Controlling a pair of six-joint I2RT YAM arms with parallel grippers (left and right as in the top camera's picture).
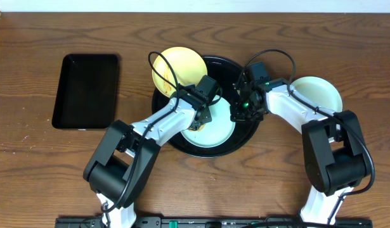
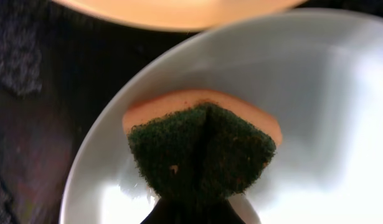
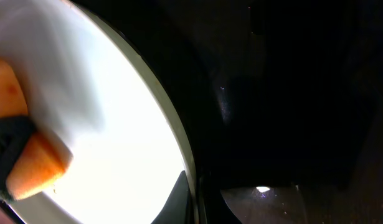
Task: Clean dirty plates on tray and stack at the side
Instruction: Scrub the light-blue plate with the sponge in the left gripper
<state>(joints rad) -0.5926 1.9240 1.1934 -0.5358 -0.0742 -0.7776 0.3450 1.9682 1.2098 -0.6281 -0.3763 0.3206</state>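
**Left gripper** point(image 1: 204, 111): fingers clamped on a folded sponge point(image 2: 200, 146), orange body with the green scouring face bunched toward the wrist camera. The sponge is pressed on the inside of a mint-blue plate point(image 2: 316, 93), toward its left side.

**Right gripper** point(image 1: 245, 109): stands at the right edge of the same plate. In the right wrist view a dark wedge overlaps the rim, but whether the fingers are closed on it cannot be told.

**Position of items:** the mint-blue plate lies in the round black tray point(image 1: 177, 143), toward its near side. A pale yellow plate point(image 1: 179, 66) with orange-brown streaks sits at the far left, overhanging the tray rim. A second mint-blue plate point(image 1: 318, 94) lies on the table right of the tray. A rectangular black tray point(image 1: 85, 90) stands well apart at the left.

**Hazards, as judged:**
- The plate is light and the tray glossy. If the right gripper has no firm hold, a scrubbing stroke could slide or spin the plate, most likely into the yellow plate just beyond it.
- The sponge is held by a pinched fold, so heavy downward pressure could work it out of the fingers.
- The two grippers work close together over one plate — a wide stroke to the right risks contact between them.
- The overhanging yellow plate could tip off the rim if nudged.
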